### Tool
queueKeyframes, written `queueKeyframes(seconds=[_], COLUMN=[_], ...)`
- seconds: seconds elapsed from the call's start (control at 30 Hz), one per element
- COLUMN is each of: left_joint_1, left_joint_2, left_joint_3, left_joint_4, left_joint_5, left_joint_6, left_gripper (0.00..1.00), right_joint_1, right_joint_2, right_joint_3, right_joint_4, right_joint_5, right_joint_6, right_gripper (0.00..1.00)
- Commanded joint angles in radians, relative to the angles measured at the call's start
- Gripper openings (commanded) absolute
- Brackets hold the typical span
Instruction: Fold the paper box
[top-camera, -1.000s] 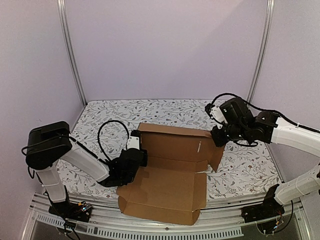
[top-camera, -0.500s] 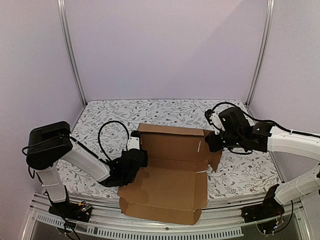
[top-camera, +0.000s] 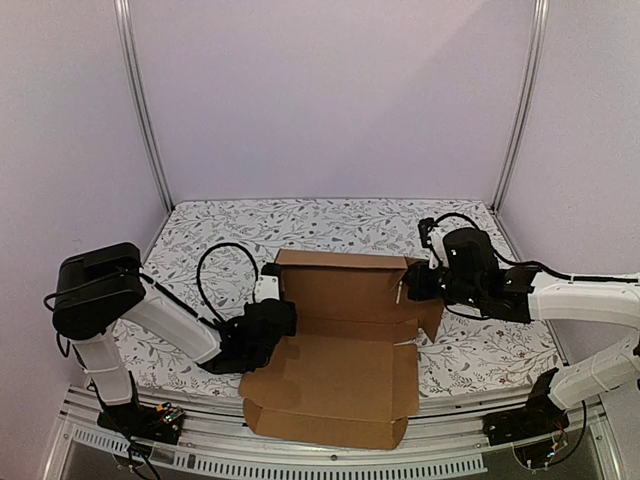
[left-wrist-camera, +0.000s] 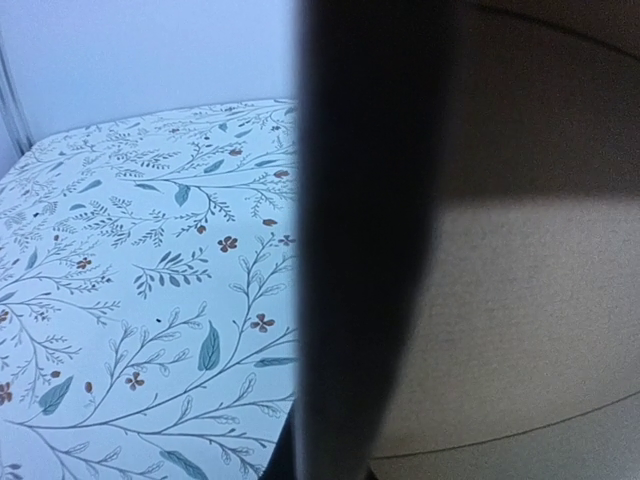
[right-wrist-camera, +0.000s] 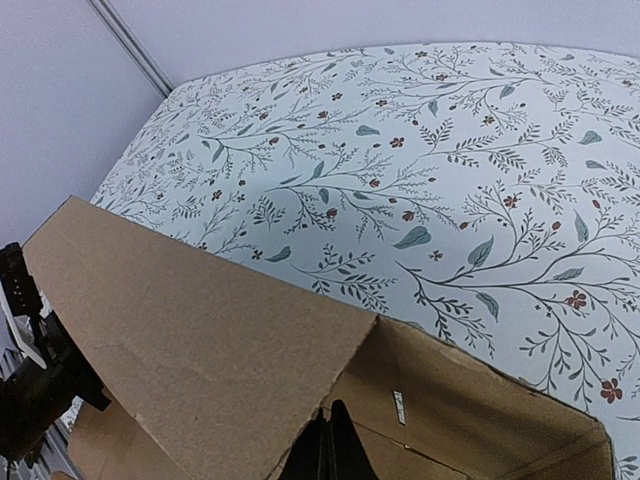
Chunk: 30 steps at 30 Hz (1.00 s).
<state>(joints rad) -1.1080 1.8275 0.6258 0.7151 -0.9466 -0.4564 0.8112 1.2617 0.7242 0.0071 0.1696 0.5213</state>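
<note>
The paper box (top-camera: 335, 375) is a brown cardboard sheet in the middle of the table. Its back wall stands up and its floor and front flap lie flat towards the near edge. My left gripper (top-camera: 272, 322) sits low at the box's left edge, shut on the left side flap. In the left wrist view that flap is a dark upright band (left-wrist-camera: 360, 250) between the cloth and the box floor (left-wrist-camera: 540, 300). My right gripper (top-camera: 408, 288) is shut and holds nothing. Its tips (right-wrist-camera: 330, 447) rest just inside the back right corner, beside the standing wall (right-wrist-camera: 200, 330).
A floral cloth (top-camera: 230, 235) covers the table. Two metal posts (top-camera: 140, 110) (top-camera: 520, 110) and pale walls close in the back and sides. An aluminium rail (top-camera: 300, 458) runs along the near edge under the box's front flap. A small white slot (top-camera: 399, 293) marks the back wall.
My right arm has come down and to the left, from above the back right corner to right against it. The box's floor has shifted slightly right. The left arm has stayed put.
</note>
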Motion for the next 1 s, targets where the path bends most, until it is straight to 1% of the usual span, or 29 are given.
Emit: queueKeyframes(seconds=[0.0,0.2,0.43,0.63,0.77,0.97], left_joint_1=[-0.023,-0.024,-0.026,-0.021,-0.007,0.068], left_joint_2=[-0.018,-0.026,-0.055,-0.081,-0.098,-0.114], left_joint_3=[0.033,0.032,0.022,0.015,0.018,-0.019], left_joint_4=[-0.076,-0.098,-0.121,-0.12,-0.119,-0.054], left_joint_5=[0.055,0.072,0.09,0.114,0.137,0.226], left_joint_6=[-0.066,-0.116,-0.16,-0.194,-0.21,-0.257], left_gripper=[0.0,0.0,0.0,0.0,0.0,0.0], right_joint_1=[0.019,0.045,0.065,0.069,0.075,0.083], right_joint_2=[0.004,0.011,0.006,-0.021,-0.06,-0.132], right_joint_3=[-0.035,-0.064,-0.086,-0.086,-0.067,-0.047], right_joint_4=[0.202,0.346,0.442,0.421,0.36,0.233], right_joint_5=[0.012,0.014,0.011,-0.008,-0.037,-0.069], right_joint_6=[0.09,0.123,0.128,0.108,0.08,0.035], right_gripper=[0.0,0.0,0.0,0.0,0.0,0.02])
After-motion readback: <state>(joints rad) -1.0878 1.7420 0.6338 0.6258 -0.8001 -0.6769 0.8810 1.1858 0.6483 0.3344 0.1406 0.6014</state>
